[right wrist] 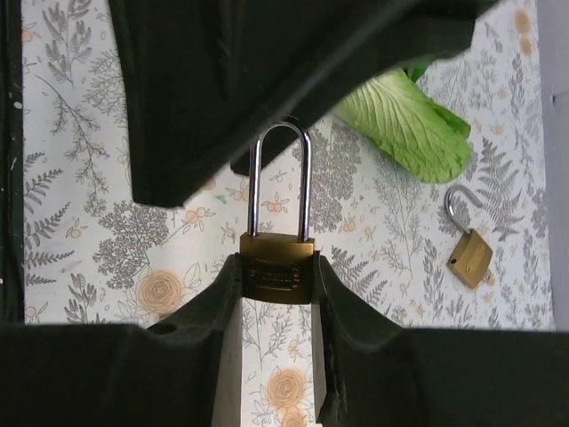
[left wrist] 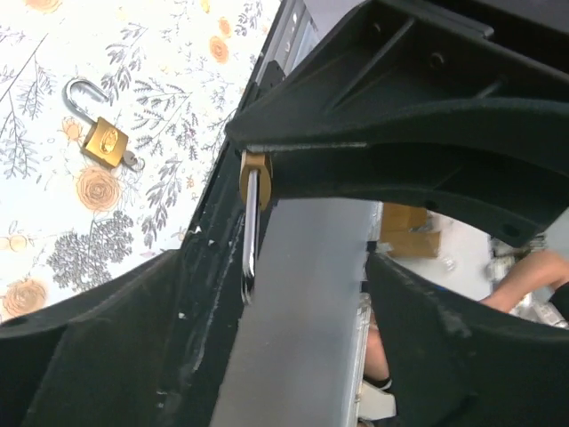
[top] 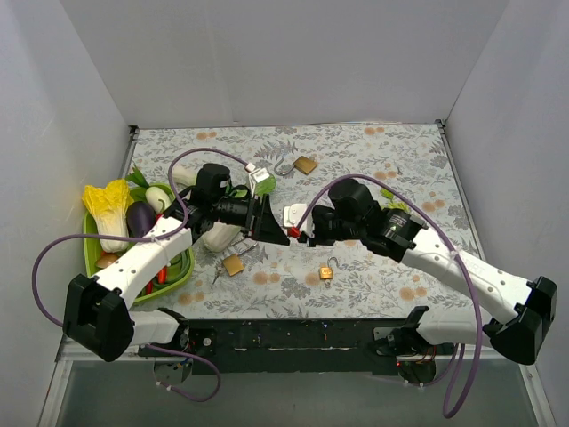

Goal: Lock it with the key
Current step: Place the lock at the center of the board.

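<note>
A brass padlock with a long steel shackle is held off the table, and my right gripper is shut on its body. In the left wrist view the same padlock shows edge-on. Its shackle hangs in the gap of my left gripper, close to the left finger. That gripper is open and grips nothing. The two grippers meet over the middle of the table, left gripper against right gripper. I see no key in the held padlock; its underside is hidden.
Other brass padlocks lie on the flowered cloth: one with an open shackle, one, and one at the back. A green basket of vegetables stands at the left. A green leaf lies near the right arm.
</note>
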Robot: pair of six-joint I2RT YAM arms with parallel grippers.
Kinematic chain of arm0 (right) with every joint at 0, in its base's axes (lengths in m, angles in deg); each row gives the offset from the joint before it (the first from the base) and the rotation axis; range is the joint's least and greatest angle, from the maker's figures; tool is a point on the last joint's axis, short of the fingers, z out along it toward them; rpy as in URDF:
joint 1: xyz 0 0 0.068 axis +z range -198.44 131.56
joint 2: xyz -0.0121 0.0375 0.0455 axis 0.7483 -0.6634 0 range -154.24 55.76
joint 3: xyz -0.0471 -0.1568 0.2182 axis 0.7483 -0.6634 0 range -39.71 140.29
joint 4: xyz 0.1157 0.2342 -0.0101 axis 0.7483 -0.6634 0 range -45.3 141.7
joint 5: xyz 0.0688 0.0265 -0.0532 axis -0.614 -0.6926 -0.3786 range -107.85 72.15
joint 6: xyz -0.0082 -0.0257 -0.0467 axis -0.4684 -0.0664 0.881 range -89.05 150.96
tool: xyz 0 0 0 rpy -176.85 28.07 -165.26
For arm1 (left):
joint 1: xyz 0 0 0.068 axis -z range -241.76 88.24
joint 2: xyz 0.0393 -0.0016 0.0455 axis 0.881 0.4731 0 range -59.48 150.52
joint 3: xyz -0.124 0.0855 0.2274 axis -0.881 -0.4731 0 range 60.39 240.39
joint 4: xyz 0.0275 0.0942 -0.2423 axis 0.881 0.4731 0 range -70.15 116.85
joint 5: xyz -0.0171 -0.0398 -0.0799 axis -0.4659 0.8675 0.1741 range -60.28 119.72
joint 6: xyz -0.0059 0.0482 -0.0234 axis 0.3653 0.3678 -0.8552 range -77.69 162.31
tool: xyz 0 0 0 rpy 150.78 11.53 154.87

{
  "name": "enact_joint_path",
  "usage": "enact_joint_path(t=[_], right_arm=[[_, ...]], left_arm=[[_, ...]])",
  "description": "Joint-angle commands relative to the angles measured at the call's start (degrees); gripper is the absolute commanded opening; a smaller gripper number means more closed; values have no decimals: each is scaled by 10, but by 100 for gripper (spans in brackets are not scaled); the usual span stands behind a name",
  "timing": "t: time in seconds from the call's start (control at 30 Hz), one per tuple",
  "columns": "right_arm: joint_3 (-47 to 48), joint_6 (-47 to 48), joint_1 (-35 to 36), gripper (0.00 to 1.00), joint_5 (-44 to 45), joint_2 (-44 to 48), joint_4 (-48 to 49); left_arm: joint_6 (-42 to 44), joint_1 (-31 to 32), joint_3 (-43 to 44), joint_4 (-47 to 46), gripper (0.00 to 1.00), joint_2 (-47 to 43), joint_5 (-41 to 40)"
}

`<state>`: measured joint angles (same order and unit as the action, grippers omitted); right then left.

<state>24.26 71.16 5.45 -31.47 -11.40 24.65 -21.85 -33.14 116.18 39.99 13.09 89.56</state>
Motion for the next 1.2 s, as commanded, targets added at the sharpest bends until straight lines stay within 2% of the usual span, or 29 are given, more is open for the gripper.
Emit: enact_joint_path(t=[0.0, 0.03, 0.13, 0.2, 0.23, 0.33, 0.5, 0.63, 0.83, 1.17], right_arm=[[32, -49, -80, 1, -4, -20, 12], [41, -61, -110, 1, -18, -40, 5], [78, -106, -224, 1, -49, -93, -6], [103, -134, -288, 1, -28, -126, -10], [113, -144, -308, 1, -20, -164, -16], [163, -202, -384, 1, 11, -248, -25], [266, -279, -476, 1, 52, -371, -42], [323, -290, -500, 1, 76, -451, -40], [371, -295, -517, 1, 93, -521, -23], [379, -322, -526, 2, 127, -571, 9]], left_arm=[[-3, -45, 1, -9, 91, -29, 13], [-10, -78, 2, -14, 98, -31, 10], [-21, -139, 15, -37, 98, -46, -10], [-23, -162, 27, -39, 98, -51, -30], [-21, -174, 36, -31, 98, -49, -75], [-14, -182, 73, 4, 98, -39, -161], [-43, -184, 70, -23, 98, -43, -176], [-54, -184, 52, -44, 98, -43, -161], [-59, -184, 42, -55, 98, -41, -155], [-81, -184, 43, -69, 98, -31, -150]])
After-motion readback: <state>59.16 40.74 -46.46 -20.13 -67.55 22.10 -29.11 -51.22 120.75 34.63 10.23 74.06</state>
